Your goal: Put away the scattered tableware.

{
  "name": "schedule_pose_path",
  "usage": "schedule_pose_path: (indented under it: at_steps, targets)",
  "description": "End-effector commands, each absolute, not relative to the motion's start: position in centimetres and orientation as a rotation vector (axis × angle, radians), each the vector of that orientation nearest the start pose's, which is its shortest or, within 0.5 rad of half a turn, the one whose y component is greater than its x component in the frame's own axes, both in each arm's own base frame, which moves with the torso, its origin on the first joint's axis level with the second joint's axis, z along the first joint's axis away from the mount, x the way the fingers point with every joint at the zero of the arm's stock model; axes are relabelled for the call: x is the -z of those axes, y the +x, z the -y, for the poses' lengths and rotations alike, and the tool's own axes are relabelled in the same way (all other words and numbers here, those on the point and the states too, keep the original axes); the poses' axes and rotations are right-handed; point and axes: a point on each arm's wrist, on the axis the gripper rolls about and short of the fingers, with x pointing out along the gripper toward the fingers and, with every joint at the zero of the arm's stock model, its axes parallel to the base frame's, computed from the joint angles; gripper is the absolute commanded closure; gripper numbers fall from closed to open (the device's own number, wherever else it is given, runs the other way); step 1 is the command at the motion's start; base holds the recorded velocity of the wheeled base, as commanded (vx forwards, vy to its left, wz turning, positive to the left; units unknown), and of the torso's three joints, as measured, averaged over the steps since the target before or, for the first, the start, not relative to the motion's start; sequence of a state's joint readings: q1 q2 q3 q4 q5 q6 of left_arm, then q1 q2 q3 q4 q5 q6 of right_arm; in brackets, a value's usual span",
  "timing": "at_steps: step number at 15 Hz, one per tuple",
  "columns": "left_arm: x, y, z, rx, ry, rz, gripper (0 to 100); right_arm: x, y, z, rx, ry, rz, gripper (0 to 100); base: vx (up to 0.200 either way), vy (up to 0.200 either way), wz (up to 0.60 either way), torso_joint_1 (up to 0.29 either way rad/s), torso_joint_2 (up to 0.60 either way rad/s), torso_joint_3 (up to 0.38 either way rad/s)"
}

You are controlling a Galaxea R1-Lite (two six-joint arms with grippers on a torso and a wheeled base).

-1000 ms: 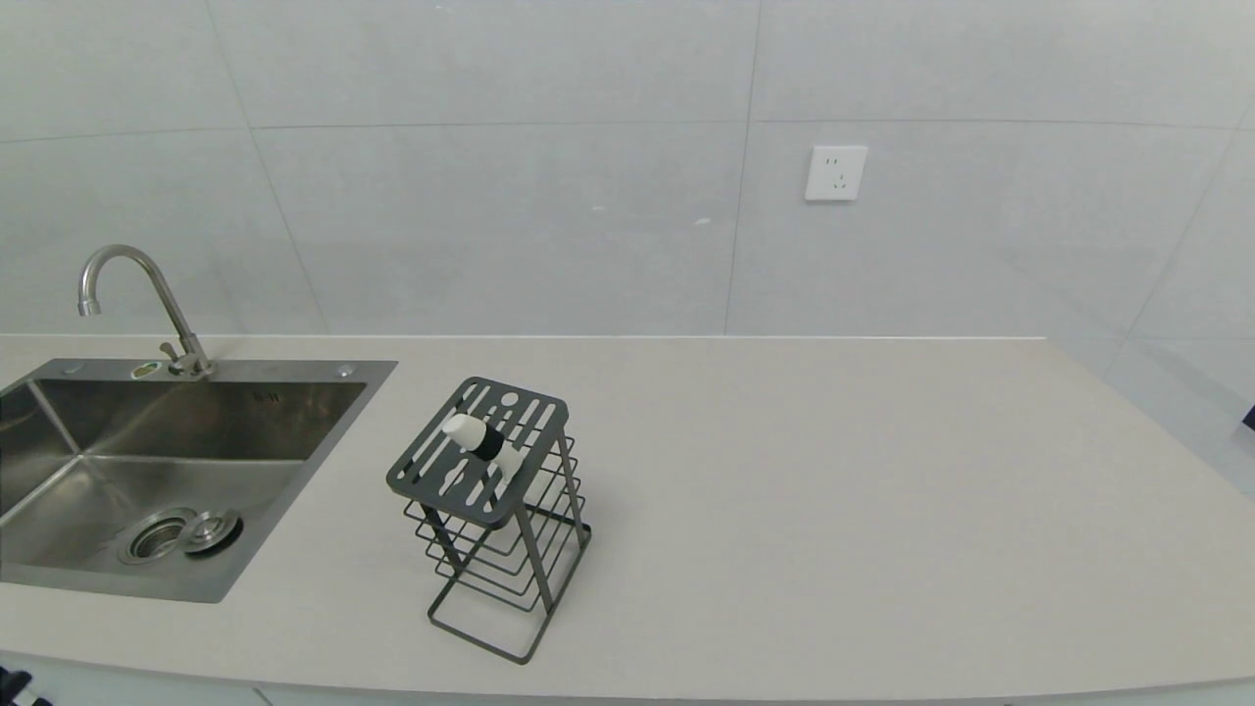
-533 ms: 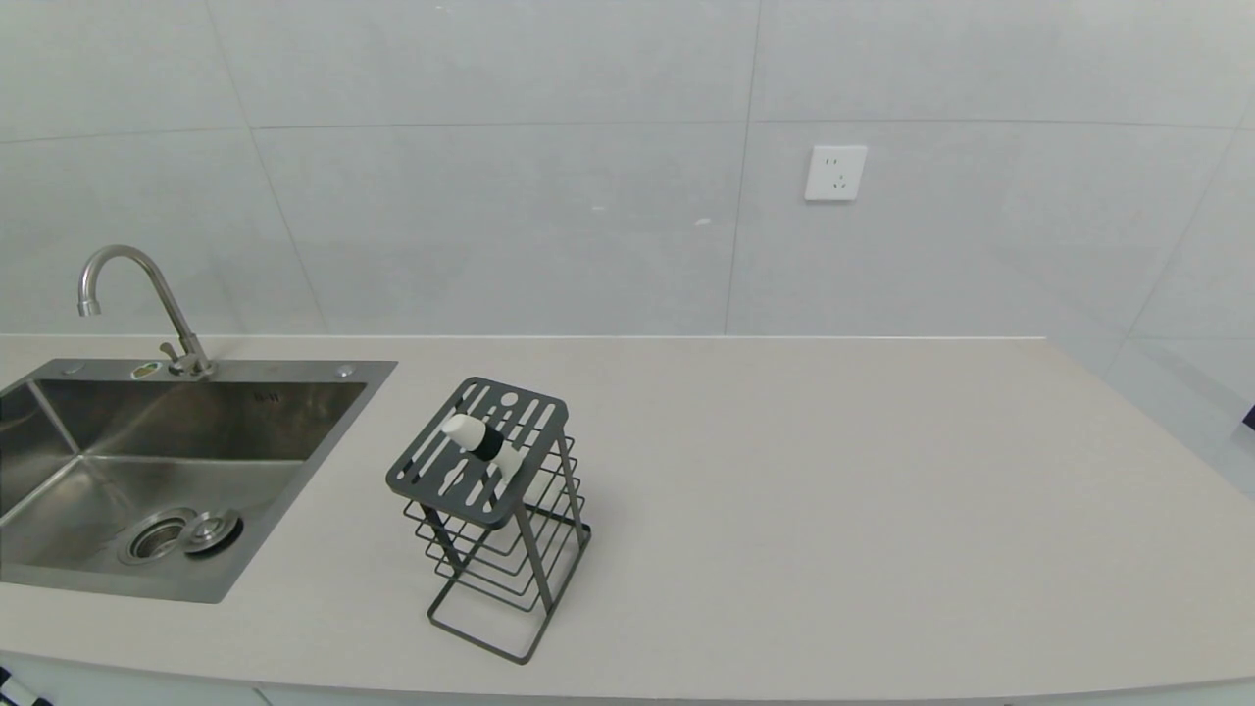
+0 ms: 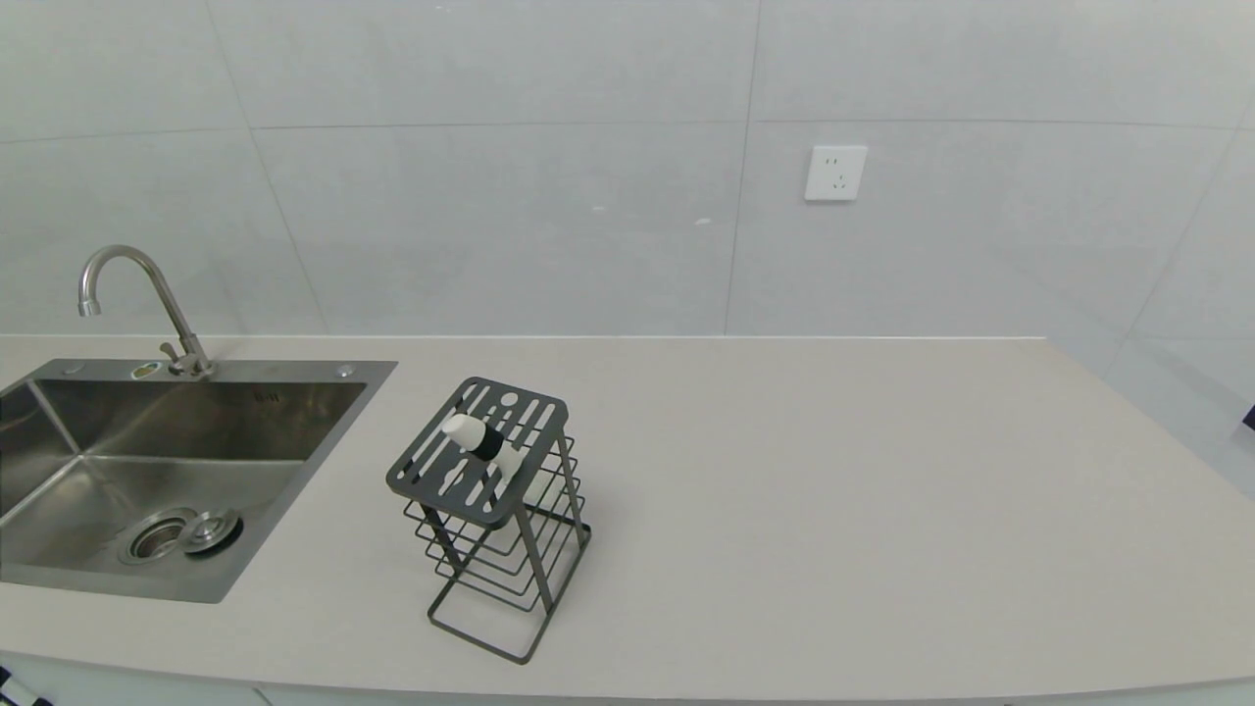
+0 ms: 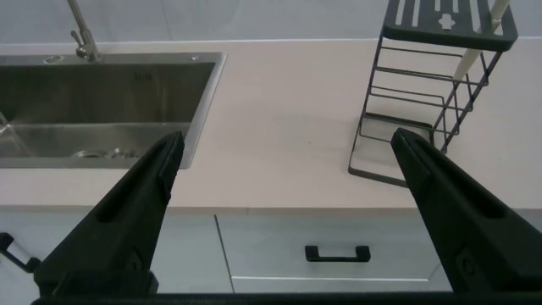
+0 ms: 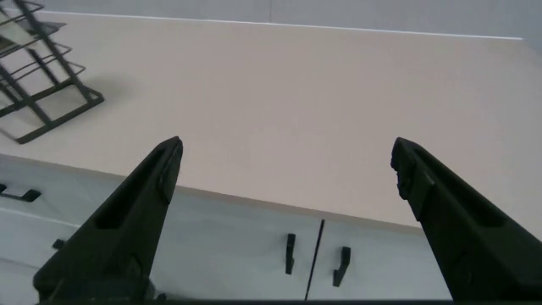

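The left gripper (image 4: 285, 140) and right gripper (image 5: 285, 146) hang wide open and empty. The white-handled utensil (image 3: 463, 429) stands tilted, handle up, in the slotted rack (image 3: 495, 490). It lies ahead and to the right of the left fingers (image 4: 127, 212), the nearer pair.

A pale, matt worktop (image 3: 833, 510) runs along the tiled wall from the left edge of the head view to a corner at the far right. A steel sink (image 3: 196, 417) is set into its left end, with a curved tap (image 3: 147, 304) standing on the back rim and a round drain (image 3: 157, 537) in the basin floor. Just to the right of the sink, near the front edge, a dark wire rack (image 3: 487, 510) with a slotted top plate stands upright on the surface, apart from the sink's rim.
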State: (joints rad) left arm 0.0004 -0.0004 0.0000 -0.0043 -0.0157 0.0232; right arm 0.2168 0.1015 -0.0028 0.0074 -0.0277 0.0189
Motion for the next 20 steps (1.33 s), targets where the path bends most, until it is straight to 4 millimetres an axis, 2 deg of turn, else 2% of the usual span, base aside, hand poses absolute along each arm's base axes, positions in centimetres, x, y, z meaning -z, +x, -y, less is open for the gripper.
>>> schedule_pose_path:
  at_steps: [1, 3, 6, 12, 20]
  targets:
    - [-7.60, -2.28, 0.04, 0.017, 0.023, 0.005, 0, -7.75, -1.51, 0.19, -0.053, 0.008, -0.108, 0, 0.000, 0.000, 0.00, 0.000, 0.00, 0.000]
    - [-7.60, -2.28, 0.04, 0.017, 0.023, 0.005, 0, -7.69, -1.72, 0.02, 0.046, 0.009, -0.078, 0, 0.000, 0.000, 0.00, 0.000, 0.00, 0.000]
    - [-7.60, -2.28, 0.04, 0.018, 0.023, 0.005, 0, -7.63, -2.00, -0.02, -0.027, 0.011, -0.042, 0, 0.000, 0.000, 0.00, 0.000, 0.00, 0.000]
    - [-7.60, -2.28, 0.03, 0.015, 0.023, 0.005, 0, -7.57, -2.17, 0.07, 0.032, 0.017, -0.021, 0, 0.000, 0.000, 0.00, 0.000, 0.00, 0.000]
    - [-7.60, -2.28, 0.04, 0.020, 0.017, 0.005, 0, -7.57, -2.16, 0.04, 0.019, 0.015, -0.021, 0, 0.000, 0.000, 0.00, 0.000, 0.00, 0.000]
